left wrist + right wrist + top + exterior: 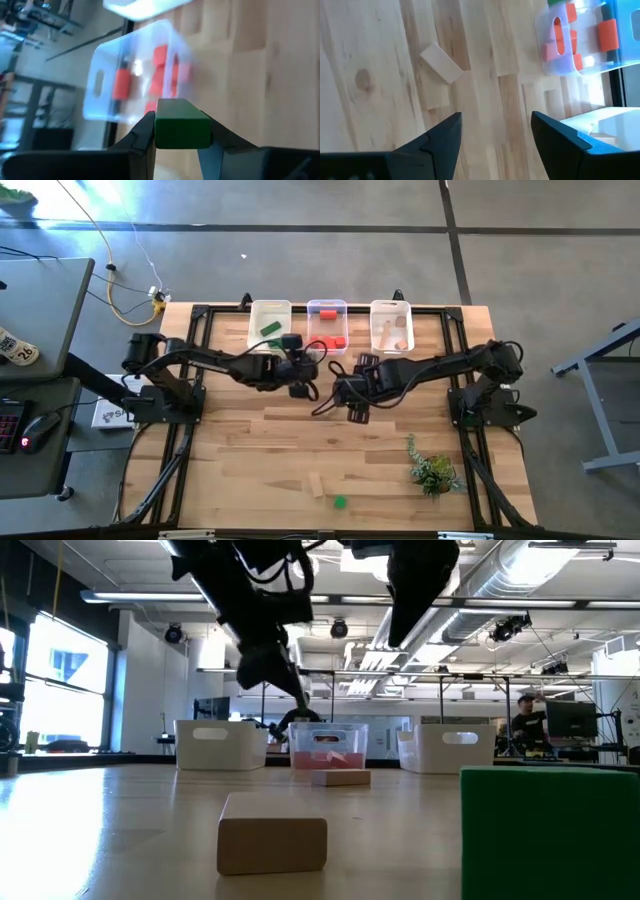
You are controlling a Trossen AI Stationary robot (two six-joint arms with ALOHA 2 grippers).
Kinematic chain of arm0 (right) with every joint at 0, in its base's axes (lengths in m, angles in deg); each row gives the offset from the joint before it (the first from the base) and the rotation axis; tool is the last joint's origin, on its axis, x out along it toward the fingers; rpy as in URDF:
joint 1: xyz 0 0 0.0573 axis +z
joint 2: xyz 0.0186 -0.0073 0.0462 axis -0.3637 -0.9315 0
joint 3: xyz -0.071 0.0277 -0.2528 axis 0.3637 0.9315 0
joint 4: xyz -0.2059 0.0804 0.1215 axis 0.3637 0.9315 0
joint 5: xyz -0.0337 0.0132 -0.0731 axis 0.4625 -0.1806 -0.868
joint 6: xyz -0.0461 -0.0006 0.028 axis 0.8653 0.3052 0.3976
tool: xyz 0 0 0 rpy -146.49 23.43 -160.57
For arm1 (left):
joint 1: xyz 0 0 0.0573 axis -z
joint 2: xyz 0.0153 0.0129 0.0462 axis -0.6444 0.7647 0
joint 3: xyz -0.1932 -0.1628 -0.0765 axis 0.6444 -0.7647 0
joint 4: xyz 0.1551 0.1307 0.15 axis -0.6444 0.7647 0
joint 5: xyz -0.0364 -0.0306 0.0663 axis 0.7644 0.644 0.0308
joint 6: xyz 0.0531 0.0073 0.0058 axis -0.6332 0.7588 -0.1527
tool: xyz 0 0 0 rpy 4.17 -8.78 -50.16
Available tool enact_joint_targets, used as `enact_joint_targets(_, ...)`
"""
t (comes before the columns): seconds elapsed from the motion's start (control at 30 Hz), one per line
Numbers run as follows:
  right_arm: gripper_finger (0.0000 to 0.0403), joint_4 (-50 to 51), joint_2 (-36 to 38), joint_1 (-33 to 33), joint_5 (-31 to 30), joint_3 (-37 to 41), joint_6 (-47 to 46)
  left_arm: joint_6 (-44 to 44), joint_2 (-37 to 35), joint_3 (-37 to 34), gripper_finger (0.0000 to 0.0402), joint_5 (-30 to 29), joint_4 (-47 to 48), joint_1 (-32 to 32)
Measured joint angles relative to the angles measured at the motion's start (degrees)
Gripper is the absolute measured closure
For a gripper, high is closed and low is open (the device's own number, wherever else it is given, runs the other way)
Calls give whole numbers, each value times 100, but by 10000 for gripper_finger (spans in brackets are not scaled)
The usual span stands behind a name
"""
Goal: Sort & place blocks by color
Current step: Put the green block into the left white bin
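Green block (182,124) in left end effector (176,131).

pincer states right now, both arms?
Left pincer: shut on a green block, near the red-block bin.
Right pincer: open, empty, above the table near a wood block.

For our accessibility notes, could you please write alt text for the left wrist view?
The left gripper is shut on a green block, held above the wooden table. Beyond it sits a clear bin containing red blocks.
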Motion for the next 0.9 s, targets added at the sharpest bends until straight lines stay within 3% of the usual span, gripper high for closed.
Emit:
enact_joint_targets(0.17,179,-178,0,-166,407,0,-106,52,-456,0,322,-737,736,-285)
enact_joint_targets(0.23,179,-299,0,-241,723,0,-66,78,-625,0,322,-745,1070,-479)
enact_joint_targets(0.4,179,-650,0,-382,1224,0,497,414,-974,-27,322,-98,1788,-1066)
enact_joint_targets(0.6,178,-1242,-86,-616,1852,0,1362,129,-1053,-74,321,851,1765,-2030)
enact_joint_targets(0.9,178,-1310,-610,-940,2588,0,1970,-55,-1029,-76,309,2302,1435,-3175)
